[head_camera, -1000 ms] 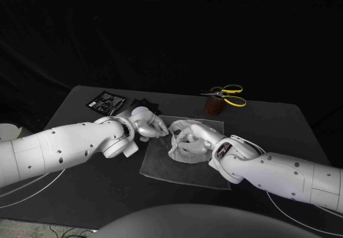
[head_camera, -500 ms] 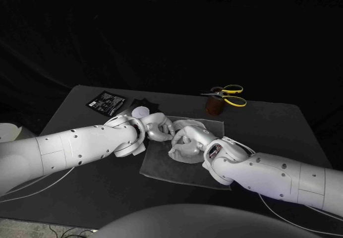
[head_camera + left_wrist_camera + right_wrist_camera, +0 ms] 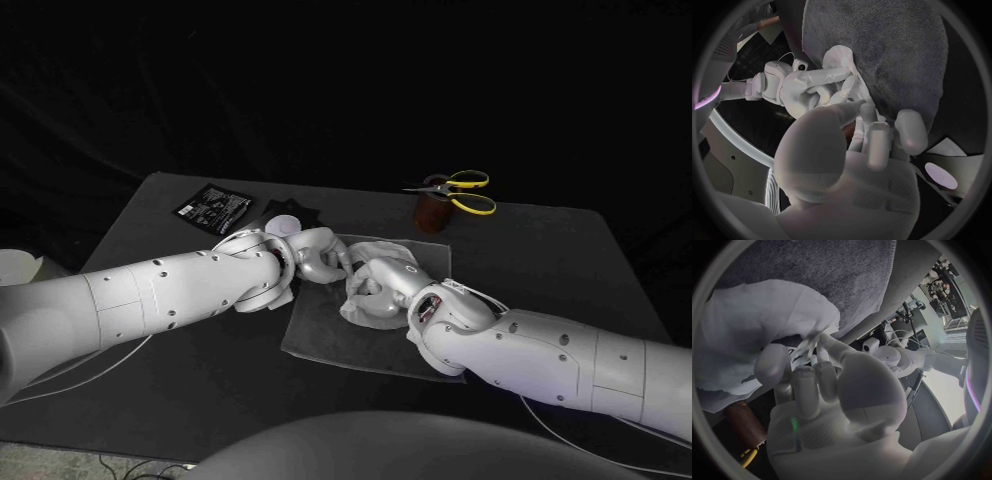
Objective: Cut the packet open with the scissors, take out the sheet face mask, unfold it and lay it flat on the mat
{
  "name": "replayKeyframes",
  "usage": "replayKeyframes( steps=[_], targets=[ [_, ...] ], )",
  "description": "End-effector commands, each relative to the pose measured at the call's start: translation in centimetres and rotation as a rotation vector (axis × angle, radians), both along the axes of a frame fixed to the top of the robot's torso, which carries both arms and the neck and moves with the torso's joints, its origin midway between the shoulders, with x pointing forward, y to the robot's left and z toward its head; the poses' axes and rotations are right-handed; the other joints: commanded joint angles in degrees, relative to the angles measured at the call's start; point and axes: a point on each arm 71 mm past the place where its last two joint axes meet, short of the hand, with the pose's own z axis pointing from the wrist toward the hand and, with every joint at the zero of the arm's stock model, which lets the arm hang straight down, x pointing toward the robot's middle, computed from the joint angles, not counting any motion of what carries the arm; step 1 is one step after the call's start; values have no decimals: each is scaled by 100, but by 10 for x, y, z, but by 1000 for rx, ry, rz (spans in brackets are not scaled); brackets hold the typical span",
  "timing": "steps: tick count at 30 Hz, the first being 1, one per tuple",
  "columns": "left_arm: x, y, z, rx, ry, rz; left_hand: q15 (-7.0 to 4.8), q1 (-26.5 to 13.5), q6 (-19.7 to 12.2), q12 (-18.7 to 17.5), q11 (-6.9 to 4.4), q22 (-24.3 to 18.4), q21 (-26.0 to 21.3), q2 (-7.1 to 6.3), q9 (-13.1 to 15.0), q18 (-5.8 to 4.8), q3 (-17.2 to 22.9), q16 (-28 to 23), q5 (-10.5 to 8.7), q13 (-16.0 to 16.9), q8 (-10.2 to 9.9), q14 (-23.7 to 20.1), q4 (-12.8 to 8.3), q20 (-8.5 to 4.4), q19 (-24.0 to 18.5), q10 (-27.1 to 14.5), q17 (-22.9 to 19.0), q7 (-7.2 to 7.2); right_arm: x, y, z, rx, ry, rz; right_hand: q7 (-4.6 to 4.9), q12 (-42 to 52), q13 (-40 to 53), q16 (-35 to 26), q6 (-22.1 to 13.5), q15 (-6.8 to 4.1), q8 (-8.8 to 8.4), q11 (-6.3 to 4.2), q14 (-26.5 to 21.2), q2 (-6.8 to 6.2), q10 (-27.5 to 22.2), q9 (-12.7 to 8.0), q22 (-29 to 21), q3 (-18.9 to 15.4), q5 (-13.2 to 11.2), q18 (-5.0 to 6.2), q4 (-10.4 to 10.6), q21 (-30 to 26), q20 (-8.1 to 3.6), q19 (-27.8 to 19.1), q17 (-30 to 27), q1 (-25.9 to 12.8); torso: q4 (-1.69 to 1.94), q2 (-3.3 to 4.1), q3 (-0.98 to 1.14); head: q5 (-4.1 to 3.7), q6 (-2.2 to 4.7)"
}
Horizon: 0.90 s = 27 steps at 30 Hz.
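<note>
The white sheet face mask (image 3: 372, 308) lies crumpled on the grey mat (image 3: 329, 340) and stays partly folded. My right hand (image 3: 381, 279) grips its upper part, fingers dug into the folds (image 3: 786, 335). Beside it, my left hand (image 3: 313, 256) closes thumb and a finger on the mask's near edge (image 3: 856, 89), close against the right hand (image 3: 811, 90). The black packet (image 3: 214, 207) lies at the table's far left. The yellow-handled scissors (image 3: 464, 190) rest on top of a brown holder (image 3: 433, 216) at the back.
A small round white object (image 3: 286, 220) lies on the table beyond my left hand. The mat (image 3: 817, 265) stretches wide past the mask. The brown holder (image 3: 745, 427) stands close behind my right wrist.
My left hand has moved right, up against my right hand and the mask's edge. The right hand has shifted slightly toward the left with the mask.
</note>
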Motion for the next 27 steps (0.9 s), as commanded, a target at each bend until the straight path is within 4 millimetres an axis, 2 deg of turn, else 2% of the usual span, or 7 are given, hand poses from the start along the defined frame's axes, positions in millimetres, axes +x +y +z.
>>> replayKeyframes(
  steps=[1,9,21,25,27],
  targets=[
    [-1,-3,-3,28,31,-29,46,46,-32,33,37,6,29,-12,-25,27,42,21,28,27,-30,205,-7,48,11,12,363,1,-1,0,0,-27,-14,15,-27,18,632,15,10,-42,37,-41,496,-48,7,11,733,7,-8,18,-36,3,-9,33,944,39,2,-4,4,-2,0],
    [-1,-2,-6,48,56,-30,65,22,-95,104,53,22,43,-11,-115,26,74,30,27,95,-171,203,25,71,7,-18,376,14,-2,-3,-1,-35,-15,16,-27,12,628,15,14,-44,42,-42,496,-46,4,14,735,16,-4,16,-43,10,-11,36,944,54,-1,-2,5,-7,0],
    [0,-1,-7,61,70,-19,72,0,-118,142,63,8,31,-18,-160,31,76,28,25,130,-243,196,49,80,-11,-32,365,25,-1,-10,-3,-61,-6,11,-26,5,623,11,15,-45,44,-42,495,-49,1,16,733,19,-3,17,-47,2,-13,33,937,58,-3,-5,5,-49,0],
    [-1,-1,-8,63,82,-13,89,-113,-85,247,75,0,20,-116,-197,34,-90,28,21,254,-291,188,125,100,-29,13,359,33,-1,-13,-4,-76,0,8,-24,5,623,11,14,-45,44,-41,495,-56,1,17,733,17,-2,18,-48,0,-13,33,937,56,-1,-4,1,-57,0],
    [-1,-1,-8,66,86,-13,89,-114,-84,248,75,0,20,-117,-197,34,-92,28,22,257,-291,188,126,100,-29,14,359,32,-1,-14,-4,-82,2,6,-22,0,620,9,13,-44,45,-39,494,-65,-1,17,731,13,-2,18,-49,-5,-14,31,934,52,0,-4,1,-59,0]
  ],
)
